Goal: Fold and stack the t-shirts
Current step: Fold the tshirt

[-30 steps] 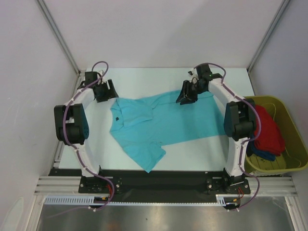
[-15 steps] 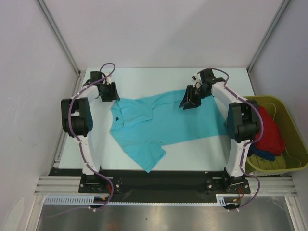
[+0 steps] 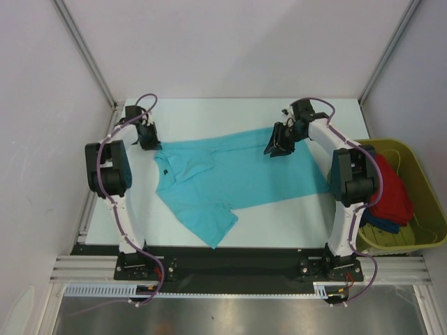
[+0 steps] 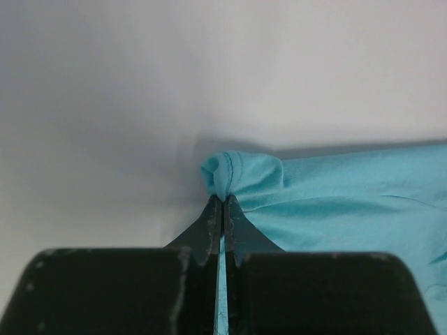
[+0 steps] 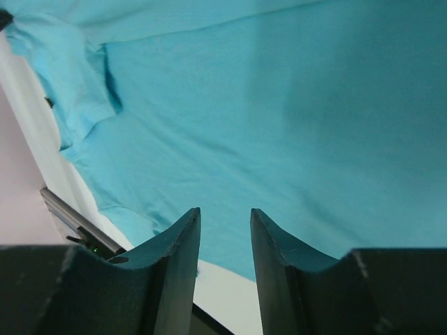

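left jaws nip the shirt's edge, right jaws hang apart

over on the left, the left gripper (image 3: 150, 142) is down at the far-left side of the pale table (image 3: 209, 115), fingers pressed tight together, and the wrist view shows a small bunched fold of the turquoise short-sleeved cloth t-shirt (image 3: 230, 178) pinched right at their tips (image 4: 223, 200). the shirt (image 4: 342, 209) runs off to the right of that pinch. across the middle it lies spread on the table, collar toward the left, one sleeve pointing at the near edge.

moving right, the right gripper (image 3: 277, 145) sits over the shirt's far edge, fingers partly apart (image 5: 225, 216), nothing between them, just turquoise cloth (image 5: 279, 105) beyond the gap.

far right, the olive-green plastic tub (image 3: 426, 209) sits beside the table, with a red cloth shirt (image 3: 391, 188) heaped inside over a dark blue one (image 3: 377, 225).
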Robot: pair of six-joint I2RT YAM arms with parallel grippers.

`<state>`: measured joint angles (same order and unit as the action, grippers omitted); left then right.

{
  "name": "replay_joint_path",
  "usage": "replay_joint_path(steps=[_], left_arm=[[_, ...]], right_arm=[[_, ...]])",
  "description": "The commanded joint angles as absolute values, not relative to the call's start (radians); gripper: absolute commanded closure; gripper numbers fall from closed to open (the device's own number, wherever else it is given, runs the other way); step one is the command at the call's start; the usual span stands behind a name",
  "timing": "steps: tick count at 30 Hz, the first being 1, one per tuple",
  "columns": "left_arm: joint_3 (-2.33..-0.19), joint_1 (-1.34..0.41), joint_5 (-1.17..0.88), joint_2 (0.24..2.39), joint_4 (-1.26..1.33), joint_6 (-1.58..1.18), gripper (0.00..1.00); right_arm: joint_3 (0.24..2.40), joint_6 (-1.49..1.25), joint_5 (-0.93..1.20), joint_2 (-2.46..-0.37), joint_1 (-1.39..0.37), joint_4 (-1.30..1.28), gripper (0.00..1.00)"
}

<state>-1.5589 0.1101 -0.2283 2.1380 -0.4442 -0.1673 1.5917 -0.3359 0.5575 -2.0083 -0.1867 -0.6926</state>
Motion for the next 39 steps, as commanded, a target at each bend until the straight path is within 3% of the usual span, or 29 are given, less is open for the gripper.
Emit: replay_joint_path(steps=[1,12,15,16,18,19,22,29,33,39], left_arm=[[-1.578,0.152,-0.132,2.106,-0.449,-0.186,1.0],[-1.739,0.193,-0.097,2.146,-0.497,-0.184,1.0],[-1.801,0.192,-0.071,2.146,-0.538,-0.183,0.84],[-1.807,0.195,-0.063,2.134,-0.544,-0.193,0.66],[-1.806,0.193,-0.048,2.114,-0.567,-0.207,0.45],[-1.801,0.193,-0.014,2.083,-0.58,-0.224,0.25],[-1.755,0.189,0.035,2.027,-0.615,-0.241,0.05],[-1.393,0.147,0.008,1.734,-0.533,-0.282,0.17],[-1.166,0.144,-0.148,1.55,-0.445,-0.356,0.23],[-0.965,0.137,-0.291,1.506,-0.371,-0.451,0.3]], right_arm=[[1.603,-0.328,0.494,-1.988,-0.179,-0.713,0.59],[1.723,-0.324,0.396,-2.046,-0.176,-0.794,0.59],[1.744,-0.307,0.312,-2.052,-0.176,-0.839,0.59],[1.746,-0.301,0.28,-2.052,-0.175,-0.854,0.59],[1.743,-0.282,0.256,-2.046,-0.173,-0.865,0.58],[1.74,-0.276,0.238,-2.045,-0.172,-0.871,0.58],[1.733,-0.265,0.227,-2.033,-0.163,-0.87,0.57],[1.738,-0.272,0.233,-2.036,-0.127,-0.833,0.57],[1.787,-0.287,0.258,-2.072,-0.112,-0.831,0.57],[1.831,-0.337,0.334,-2.127,-0.1,-0.785,0.57]])
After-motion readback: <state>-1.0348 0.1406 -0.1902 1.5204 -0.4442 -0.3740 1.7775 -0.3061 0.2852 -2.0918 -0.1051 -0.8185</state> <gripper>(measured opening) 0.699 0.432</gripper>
